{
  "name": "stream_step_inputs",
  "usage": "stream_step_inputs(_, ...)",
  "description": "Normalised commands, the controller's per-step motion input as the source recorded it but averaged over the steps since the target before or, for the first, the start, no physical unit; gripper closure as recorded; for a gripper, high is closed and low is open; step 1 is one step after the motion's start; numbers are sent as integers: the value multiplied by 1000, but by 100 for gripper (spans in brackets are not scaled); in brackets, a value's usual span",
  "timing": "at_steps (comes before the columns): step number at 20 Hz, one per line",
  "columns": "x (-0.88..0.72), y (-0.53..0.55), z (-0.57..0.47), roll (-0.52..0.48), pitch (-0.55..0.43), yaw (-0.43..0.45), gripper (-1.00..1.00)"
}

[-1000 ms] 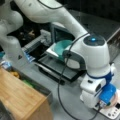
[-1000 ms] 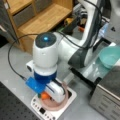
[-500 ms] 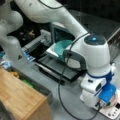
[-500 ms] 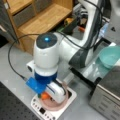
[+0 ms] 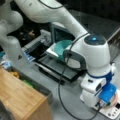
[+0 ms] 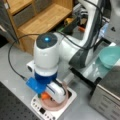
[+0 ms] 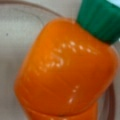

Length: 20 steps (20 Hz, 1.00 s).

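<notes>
One carrot (image 7: 66, 70) fills the wrist view, lying on the pink plate (image 7: 15, 50). In a front view the gripper (image 6: 46, 96) is down over that plate (image 6: 61, 106), touching or just above the carrot (image 6: 45, 95); I cannot tell whether its jaws are open or closed. A teal bowl (image 6: 110, 56) sits well apart from the plate.

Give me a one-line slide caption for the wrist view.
Close-up of an orange toy carrot with a green top, lying on a pink plate; the hand is not visible.
</notes>
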Motion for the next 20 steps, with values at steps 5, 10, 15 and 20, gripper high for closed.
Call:
stream_step_inputs(5,31,141,31,-369,94,5,-100)
stream_step_inputs(10,31,141,31,-369,94,5,-100)
stream_step_inputs(15,31,141,31,-369,94,5,-100)
stream_step_inputs(20,31,141,31,-369,94,5,-100)
